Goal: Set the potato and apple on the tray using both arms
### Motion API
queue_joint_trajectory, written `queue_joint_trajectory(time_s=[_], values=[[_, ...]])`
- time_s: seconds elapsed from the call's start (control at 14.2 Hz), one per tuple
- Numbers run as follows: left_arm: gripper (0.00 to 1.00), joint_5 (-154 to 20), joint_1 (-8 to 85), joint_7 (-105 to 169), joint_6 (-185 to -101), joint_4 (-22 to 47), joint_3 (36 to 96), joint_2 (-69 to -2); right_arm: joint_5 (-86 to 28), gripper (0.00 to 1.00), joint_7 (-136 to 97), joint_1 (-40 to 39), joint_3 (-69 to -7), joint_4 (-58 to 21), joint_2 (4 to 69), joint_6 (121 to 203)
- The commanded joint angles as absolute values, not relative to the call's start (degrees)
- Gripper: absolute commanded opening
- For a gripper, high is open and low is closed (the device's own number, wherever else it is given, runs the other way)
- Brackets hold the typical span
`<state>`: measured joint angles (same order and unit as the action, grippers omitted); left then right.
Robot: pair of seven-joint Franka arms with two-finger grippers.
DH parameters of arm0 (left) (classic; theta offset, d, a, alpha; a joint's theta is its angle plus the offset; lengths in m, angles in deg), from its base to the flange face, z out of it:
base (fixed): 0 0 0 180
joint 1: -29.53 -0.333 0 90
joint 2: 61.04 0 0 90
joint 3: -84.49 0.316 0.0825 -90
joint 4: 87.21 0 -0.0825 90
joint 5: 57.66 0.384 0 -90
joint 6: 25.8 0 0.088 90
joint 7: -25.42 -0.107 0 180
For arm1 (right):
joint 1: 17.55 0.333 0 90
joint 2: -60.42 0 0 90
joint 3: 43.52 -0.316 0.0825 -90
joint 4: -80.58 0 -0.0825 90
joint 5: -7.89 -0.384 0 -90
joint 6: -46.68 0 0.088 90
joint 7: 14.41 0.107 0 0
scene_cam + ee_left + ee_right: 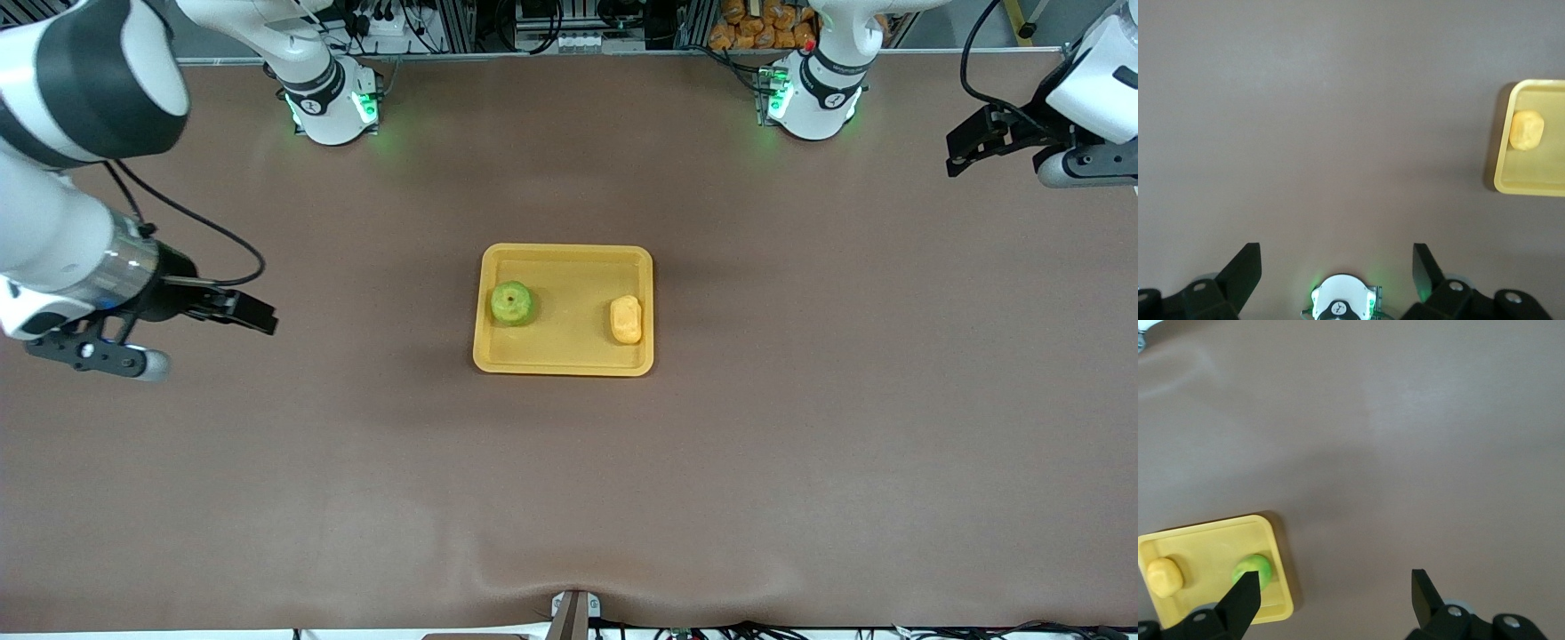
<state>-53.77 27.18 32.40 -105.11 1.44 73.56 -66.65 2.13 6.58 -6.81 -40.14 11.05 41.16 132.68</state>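
Potato (626, 319) and apple (512, 303) both sit in tray (566, 364), well apart. Your left gripper (956, 158) and right gripper (263, 317) hang wide open, empty, off tray's two ends; job looks done.

left hand (956, 156) open, right hand (262, 317) open

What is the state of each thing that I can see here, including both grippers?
apple: lying in the tray, at the right arm's end, free of any grip.
potato: lying in the tray, at the left arm's end, apart from the apple.
tray: flat on the table, holding both.
left gripper: open, empty, over bare table.
right gripper: open, empty, over bare table.
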Motion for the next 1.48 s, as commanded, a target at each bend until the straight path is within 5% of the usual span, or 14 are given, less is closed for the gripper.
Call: queue_joint_trajectory(time_s=[0.0, 0.49, 0.92, 1.41], values=[[1.00, -54.85, 26.90, 32.89, -103.93, 2.26, 73.15, -68.60, 2.53, 1.00, 3.89, -10.51, -40.70, 10.19, 43.63, 131.32], [1.00, -54.85, 26.81, 32.89, -103.67, 2.26, 73.15, -68.69, 4.10, 1.00, -6.49, -15.18, -40.79, 9.05, 46.53, 129.91], [1.00, -54.94, 26.63, 32.89, -104.02, 2.44, 73.24, -68.69, 5.87, 1.00, -12.91, -16.58, -40.70, -4.48, 56.37, 134.21], [1.00, -55.47, 26.37, 34.12, -104.02, 3.05, 73.67, -68.69, 5.87, 1.00, -26.27, -20.63, -40.62, -4.06, 57.70, 133.08]])
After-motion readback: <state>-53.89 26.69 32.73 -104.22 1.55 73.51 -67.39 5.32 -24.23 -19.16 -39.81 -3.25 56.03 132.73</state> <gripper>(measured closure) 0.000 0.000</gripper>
